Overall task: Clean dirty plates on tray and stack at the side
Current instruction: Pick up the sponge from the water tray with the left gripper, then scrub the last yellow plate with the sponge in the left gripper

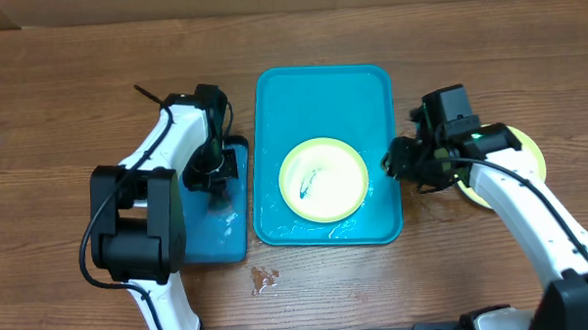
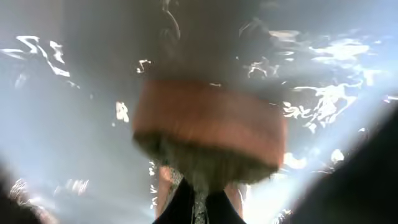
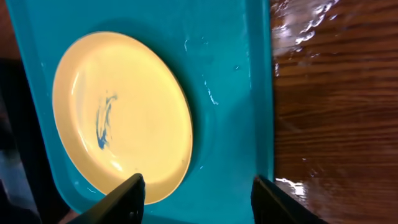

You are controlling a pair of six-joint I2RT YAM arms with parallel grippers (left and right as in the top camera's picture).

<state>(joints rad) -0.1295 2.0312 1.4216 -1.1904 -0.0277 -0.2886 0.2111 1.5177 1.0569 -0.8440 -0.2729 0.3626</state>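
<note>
Right gripper, jaws spread, sits at tray edge, likely ready for smeared plate. Left gripper clamps sponge, apparently wetting it in small blue tray.

The overhead camera is looking straight down on the whole table. The right wrist camera is facing down, close over the tray and plate that overhead is also showing. The left wrist camera is sitting too near, blurring.

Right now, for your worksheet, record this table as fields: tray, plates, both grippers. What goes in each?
tray: teal, mid-table, wet patches
plate on tray: one, blue smear in its centre
plate at side: on the table at right, partly hidden by the right arm
left gripper: over the small blue tray, holding a brown sponge; view blurred
right gripper: open, over the tray's right edge
</note>
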